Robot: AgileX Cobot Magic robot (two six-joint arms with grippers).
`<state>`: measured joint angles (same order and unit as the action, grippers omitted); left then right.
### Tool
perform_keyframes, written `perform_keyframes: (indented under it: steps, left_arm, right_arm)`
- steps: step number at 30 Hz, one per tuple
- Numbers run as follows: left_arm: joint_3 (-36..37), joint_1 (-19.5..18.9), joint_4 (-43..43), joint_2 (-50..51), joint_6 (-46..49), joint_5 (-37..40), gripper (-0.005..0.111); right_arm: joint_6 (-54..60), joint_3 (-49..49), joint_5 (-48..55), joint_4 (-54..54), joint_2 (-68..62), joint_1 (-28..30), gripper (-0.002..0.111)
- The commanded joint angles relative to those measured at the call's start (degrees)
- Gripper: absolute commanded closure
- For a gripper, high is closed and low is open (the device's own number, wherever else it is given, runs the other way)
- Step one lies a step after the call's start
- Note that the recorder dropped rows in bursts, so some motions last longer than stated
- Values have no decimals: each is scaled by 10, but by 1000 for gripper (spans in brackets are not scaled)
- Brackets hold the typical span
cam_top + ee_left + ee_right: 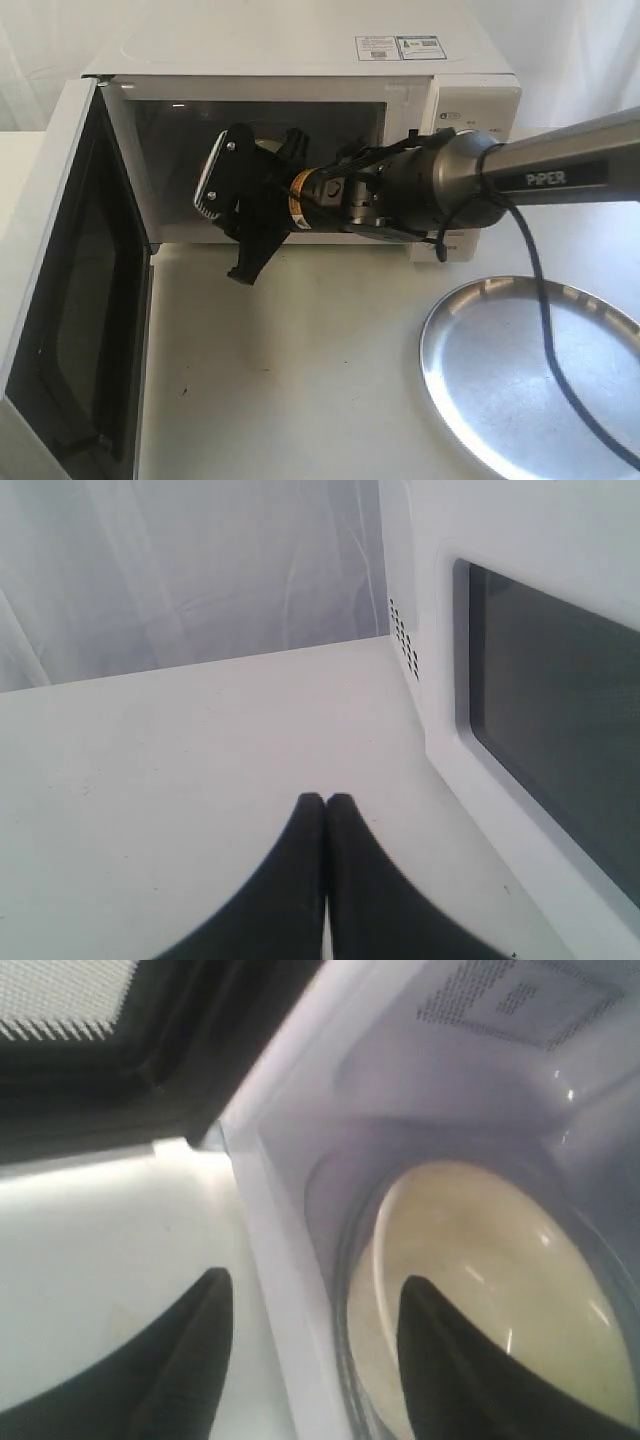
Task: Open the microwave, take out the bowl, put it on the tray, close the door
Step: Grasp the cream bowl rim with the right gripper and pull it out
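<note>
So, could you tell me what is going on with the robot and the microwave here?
The microwave has its door swung wide open. The right gripper is open at the mouth of the cavity, pointed at the cream bowl, which sits inside and is not yet grasped. The silver tray lies on the table to the right with nothing on it. The left gripper is shut over the table beside the open door, holding nothing.

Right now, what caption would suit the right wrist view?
Open right gripper poised at the microwave opening, cream bowl sitting inside.
</note>
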<state>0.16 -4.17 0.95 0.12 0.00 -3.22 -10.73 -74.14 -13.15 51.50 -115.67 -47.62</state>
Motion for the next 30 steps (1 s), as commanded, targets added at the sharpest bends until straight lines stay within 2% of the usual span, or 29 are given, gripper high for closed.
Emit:
perform_keyframes:
  steps: [1, 10, 16, 18, 21, 30]
  left_arm:
    - [-2, 2, -5, -1, 0, -2, 107]
    - [-2, 2, -5, -1, 0, -2, 107]
    - [-2, 2, -5, -1, 0, -2, 107]
    - [-2, 2, -5, -1, 0, -2, 107]
    - [-2, 2, -5, -1, 0, -2, 107]
    - [-2, 2, -5, -1, 0, -2, 107]
  right_arm:
    - [29, -35, 45, 2, -26, -3, 60]
    - [30, -106, 88, 2, -76, -3, 61]
    - [28, -111, 86, -7, -82, -3, 62]
    - [24, -111, 89, -7, -82, -3, 73]
    - [9, -111, 93, -7, -82, -3, 108]
    - [-77, -85, 108, -7, -12, -30, 108]
